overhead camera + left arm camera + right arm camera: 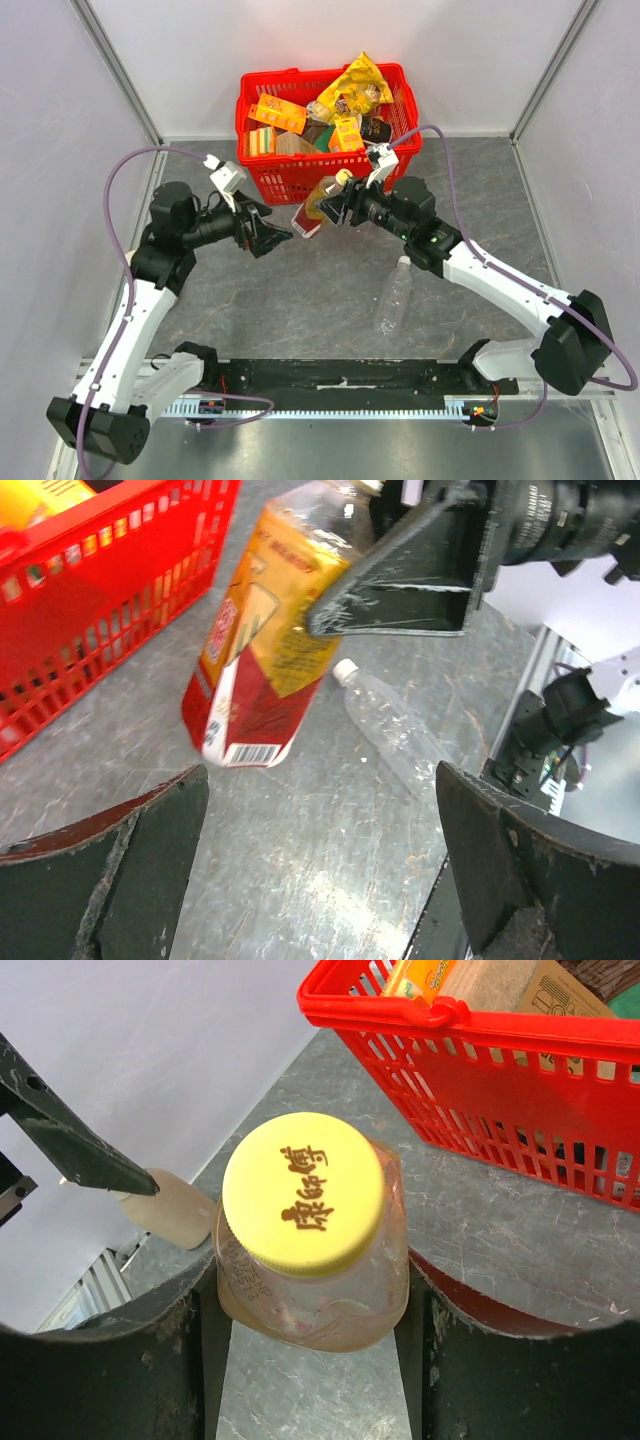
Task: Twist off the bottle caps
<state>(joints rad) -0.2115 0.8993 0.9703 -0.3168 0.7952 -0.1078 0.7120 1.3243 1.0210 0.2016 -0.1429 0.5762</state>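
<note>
Right claw (312, 1320) is clenched on the bottle (250, 1290) under its yellow cap (303, 1193). Left claw (320, 780) is released; cap is pointed away from it.

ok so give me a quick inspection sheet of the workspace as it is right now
surface: grey stone-patterned table
job's things: yellow cap on the labelled bottle; white cap on the clear bottle, which lies flat; blue cap not seen
clutter: red basket packed with snack packs, far side
grippers: left gripper open and empty, facing the labelled bottle; right gripper shut on the labelled bottle, below its cap
cables: purple cables loop off both arms
surroundings: white walls; black rail at near edge
</note>
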